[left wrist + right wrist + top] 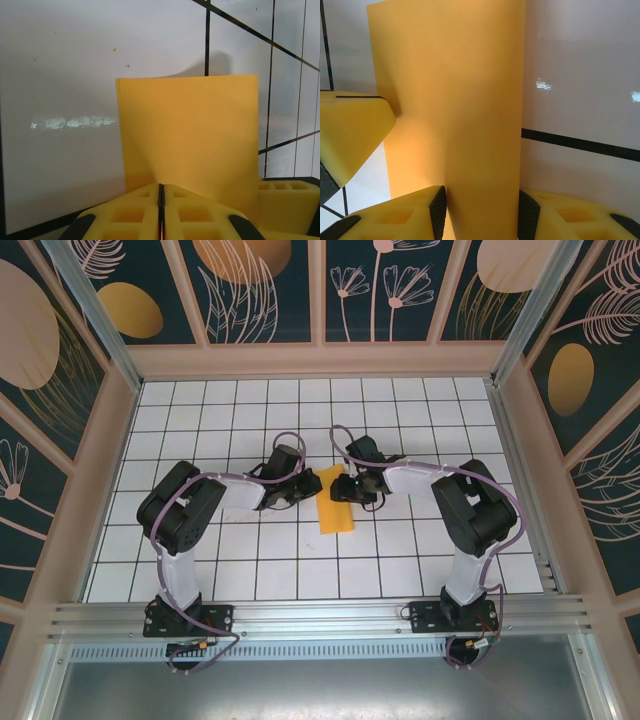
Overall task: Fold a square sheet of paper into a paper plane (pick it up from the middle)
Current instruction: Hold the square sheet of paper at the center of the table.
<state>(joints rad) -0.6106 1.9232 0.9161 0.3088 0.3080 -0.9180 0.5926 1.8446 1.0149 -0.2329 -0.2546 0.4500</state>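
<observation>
The left tool [161, 186], one of two, has its fingers pressed together, with the tips at the near edge of the one sheet [190, 135]; I cannot tell whether paper is caught in the seam. The right tool [482, 200] stands spread, and a band of that sheet runs up between its two fingers. The sheet is a plain orange-yellow rectangle on the white-tiled bench [250, 560], between the two tools, near the bench's middle.
</observation>
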